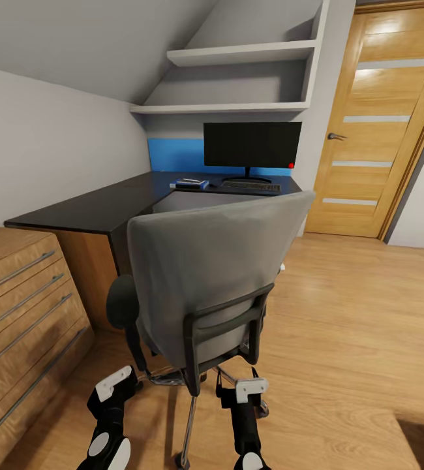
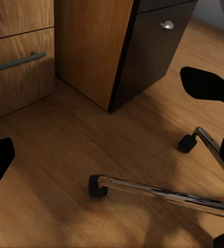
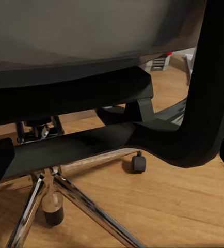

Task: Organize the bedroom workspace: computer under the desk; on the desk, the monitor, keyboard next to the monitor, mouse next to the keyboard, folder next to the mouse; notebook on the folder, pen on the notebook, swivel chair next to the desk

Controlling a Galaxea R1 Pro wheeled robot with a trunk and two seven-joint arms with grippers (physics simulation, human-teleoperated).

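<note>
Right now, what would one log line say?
swivel chair: facing desk | monitor, keyboard: on desk | both arms: low behind chair, holding nothing

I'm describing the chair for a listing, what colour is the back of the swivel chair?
Grey upholstery on the swivel chair; clearest in the head view.

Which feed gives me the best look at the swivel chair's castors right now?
The left wrist view: two castors sit close and sharp on the chrome legs, with part of a third in the corner. The right wrist view also catches two castors, less clearly. In the head view the swivel chair back hides most of the base.
</note>
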